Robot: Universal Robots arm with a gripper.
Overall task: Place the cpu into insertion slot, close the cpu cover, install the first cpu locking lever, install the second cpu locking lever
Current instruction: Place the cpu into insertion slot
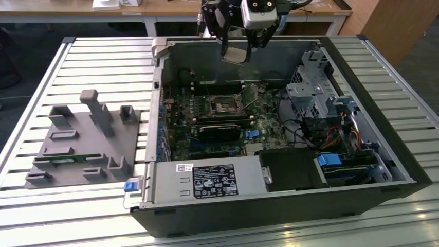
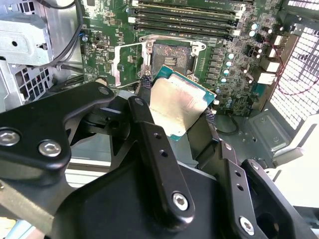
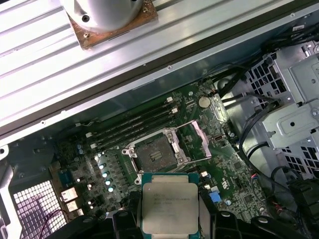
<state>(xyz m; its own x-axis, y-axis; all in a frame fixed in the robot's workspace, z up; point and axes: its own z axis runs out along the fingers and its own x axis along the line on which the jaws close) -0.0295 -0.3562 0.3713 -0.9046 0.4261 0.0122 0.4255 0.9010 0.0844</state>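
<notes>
Cpu being held high over the open case.
I am pinching the cpu by opposite edges in my claw; the insertion slot is lying well below it, the cpu cover standing open beside it.

The cpu has a dull, faintly smudged silver-grey metal top. The gripper is matt black. Beside the insertion slot, the cpu cover gleams as bare metal. The bench is ribbed, satin metal.
</notes>
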